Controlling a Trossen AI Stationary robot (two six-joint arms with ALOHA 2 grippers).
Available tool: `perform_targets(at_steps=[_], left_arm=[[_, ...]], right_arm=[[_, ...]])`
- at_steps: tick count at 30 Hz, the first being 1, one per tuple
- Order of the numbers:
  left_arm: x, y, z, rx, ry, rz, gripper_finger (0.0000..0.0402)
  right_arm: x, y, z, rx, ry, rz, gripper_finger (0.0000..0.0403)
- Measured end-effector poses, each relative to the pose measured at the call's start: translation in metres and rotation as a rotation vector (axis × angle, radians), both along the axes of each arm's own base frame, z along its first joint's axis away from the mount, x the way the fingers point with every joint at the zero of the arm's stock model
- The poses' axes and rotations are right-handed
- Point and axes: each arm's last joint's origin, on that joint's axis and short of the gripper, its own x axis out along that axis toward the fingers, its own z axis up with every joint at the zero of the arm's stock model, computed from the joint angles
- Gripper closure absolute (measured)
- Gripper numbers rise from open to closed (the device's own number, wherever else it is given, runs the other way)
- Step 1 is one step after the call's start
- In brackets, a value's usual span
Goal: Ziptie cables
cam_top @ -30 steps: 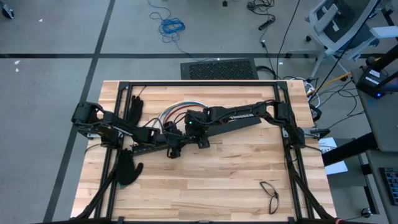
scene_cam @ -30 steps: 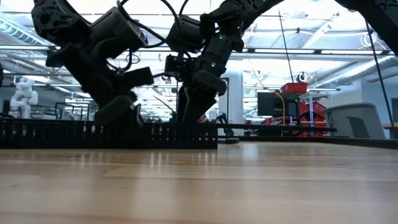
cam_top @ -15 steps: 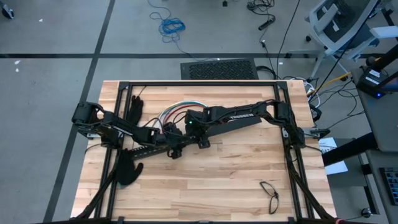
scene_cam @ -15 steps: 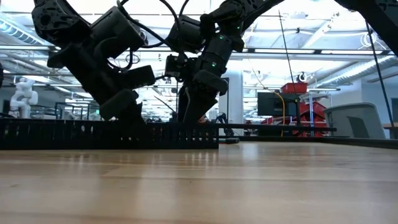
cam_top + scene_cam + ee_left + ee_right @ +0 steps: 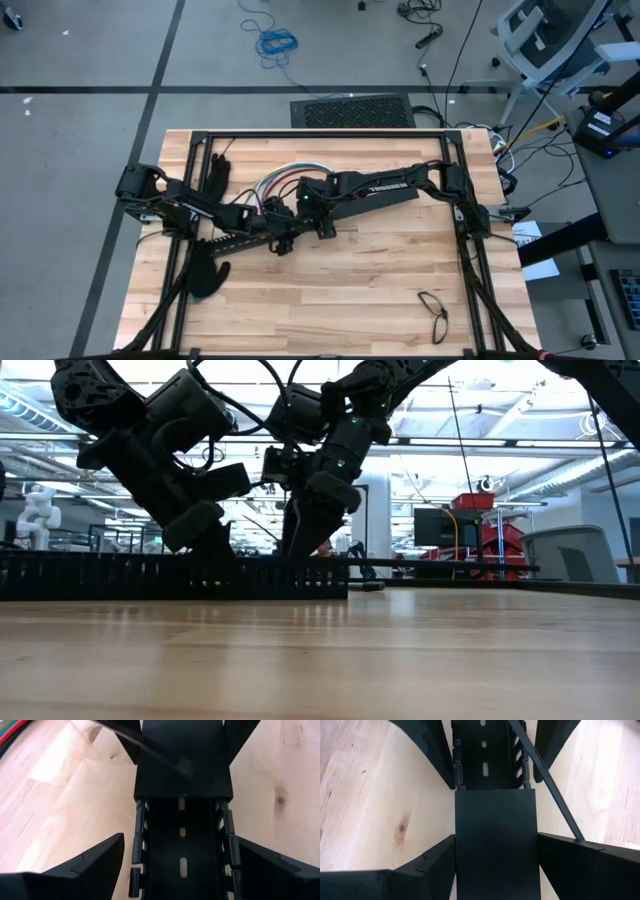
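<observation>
From above, we see both arms meeting over the black slotted bar (image 5: 250, 238), which lies toward the tabletop's (image 5: 350, 290) left edge, about midway between far and near edges. The left gripper (image 5: 252, 218) and right gripper (image 5: 283, 240) sit close together at the bar's right end. The cables (image 5: 285, 178) arc in a loose red, blue and white bundle just behind the grippers, toward the far edge, untouched. A pair of glasses (image 5: 434, 312) lies near the near right corner, well apart.

From tabletop height, we see both grippers tipped down at the bar (image 5: 170, 575); we cannot separate the fingers here.

In the left wrist view, the left fingers (image 5: 95, 857) stand wide apart on either side of the bar (image 5: 182, 845), gripping nothing; a strip of cables (image 5: 12, 732) shows at the corner.

In the right wrist view, the right fingers (image 5: 437, 865) also straddle the bar (image 5: 495, 845), part open and clamped against its sides. A ziptie (image 5: 547, 785) slants across the bar beside one finger; we cannot tell whether that finger pins it.

To do this step well, we judge we should secure the ziptie firmly first, keep the bar steady with the other gripper, and only then bring the cables in, avoiding snagging on the slots.
</observation>
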Motion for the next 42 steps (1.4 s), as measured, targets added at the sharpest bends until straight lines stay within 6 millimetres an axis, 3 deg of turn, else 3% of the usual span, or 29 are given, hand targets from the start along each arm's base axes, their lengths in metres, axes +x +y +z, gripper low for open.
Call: perform_targets(at_steps=[36, 42], left_arm=[[0.0021, 0.0011, 0.0024, 0.029, -0.033, 0.032, 0.0065], [0.002, 0.0011, 0.0024, 0.03, -0.032, 0.032, 0.0065]], right_arm=[[-0.0007, -0.0003, -0.0001, 0.004, 0.01, -0.007, 0.0158], [0.0022, -0.0007, -0.0095, 0.008, 0.026, -0.006, 0.0158]])
